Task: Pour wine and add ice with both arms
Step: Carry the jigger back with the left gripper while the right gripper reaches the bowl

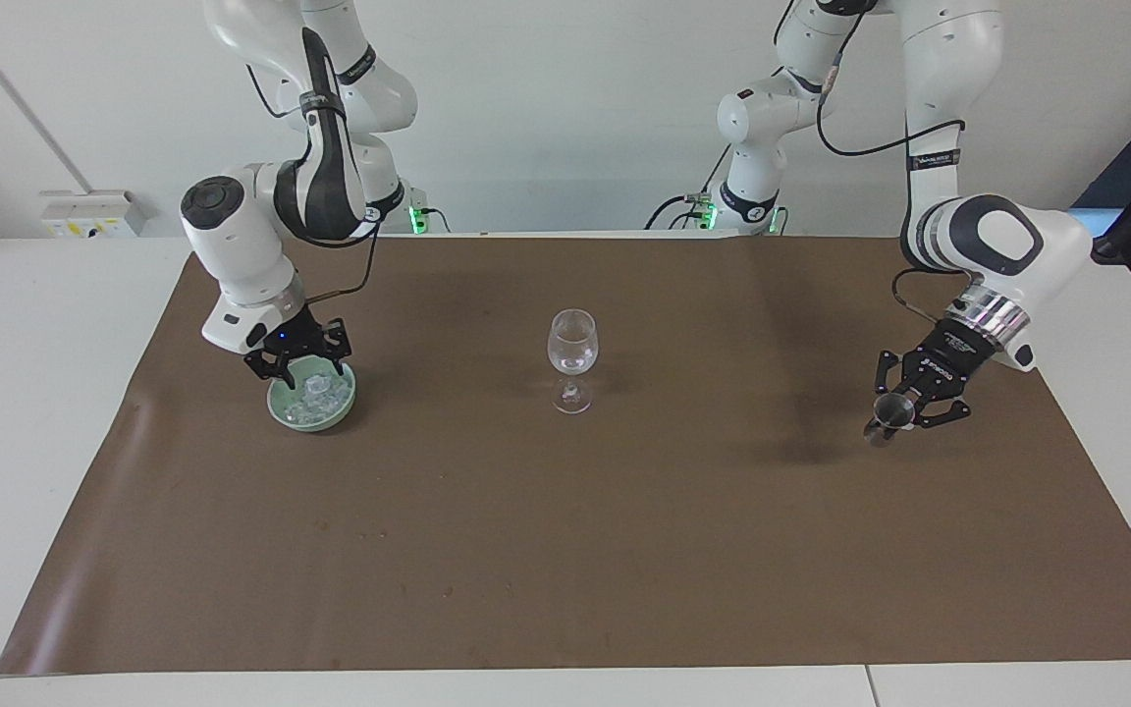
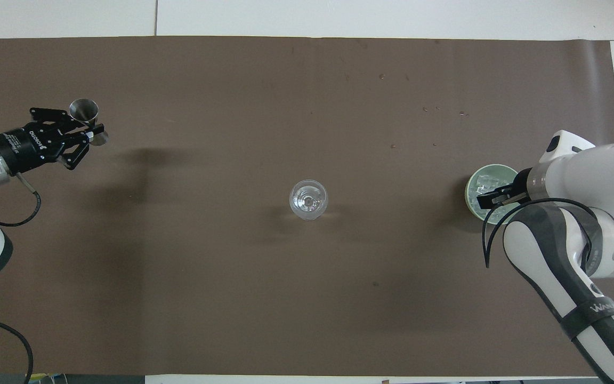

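Observation:
A clear stemmed glass [image 1: 571, 357] [image 2: 308, 199] stands upright at the middle of the brown mat. A green bowl [image 1: 279, 407] [image 2: 470, 188] holding the ice [image 1: 315, 395] [image 2: 484, 184] sits toward the right arm's end. My right gripper [image 1: 302, 367] [image 2: 494, 197] is down at the bowl's rim, right over the ice, and hides part of it. My left gripper [image 1: 904, 407] [image 2: 89, 131] is shut on a small metal jigger [image 1: 887, 416] [image 2: 83, 109], held low over the mat at the left arm's end, well away from the glass.
The brown mat [image 1: 565, 550] covers most of the white table. A few small specks [image 2: 436, 110] lie on the mat, farther from the robots than the bowl.

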You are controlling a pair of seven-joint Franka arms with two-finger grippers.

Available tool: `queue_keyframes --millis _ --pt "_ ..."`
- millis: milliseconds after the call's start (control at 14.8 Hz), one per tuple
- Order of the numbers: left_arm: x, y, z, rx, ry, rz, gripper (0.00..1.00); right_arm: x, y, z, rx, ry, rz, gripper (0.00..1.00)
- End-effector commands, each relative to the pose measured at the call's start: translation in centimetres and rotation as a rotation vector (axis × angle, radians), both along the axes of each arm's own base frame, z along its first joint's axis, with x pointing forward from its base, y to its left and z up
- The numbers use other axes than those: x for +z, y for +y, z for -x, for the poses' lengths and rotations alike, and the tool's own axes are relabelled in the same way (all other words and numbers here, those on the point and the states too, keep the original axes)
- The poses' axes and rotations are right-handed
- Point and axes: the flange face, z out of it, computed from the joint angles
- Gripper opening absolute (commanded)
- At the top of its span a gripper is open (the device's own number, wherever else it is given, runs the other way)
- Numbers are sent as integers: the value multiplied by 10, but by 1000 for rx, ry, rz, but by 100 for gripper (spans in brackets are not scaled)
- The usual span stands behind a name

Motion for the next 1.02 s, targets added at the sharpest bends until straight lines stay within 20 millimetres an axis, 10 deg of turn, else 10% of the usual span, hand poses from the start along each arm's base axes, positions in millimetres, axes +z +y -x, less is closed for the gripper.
queue_keyframes --millis 0,339,948 --pt "-27 10 5 101 -38 72 0 -14 -3 19 20 -27 -11 68" --pt "-84 10 48 230 -96 118 0 -16 -4 21 31 -21 -10 64" --pt "-103 17 60 330 -64 155 0 -15 -14 20 43 -23 -8 51"
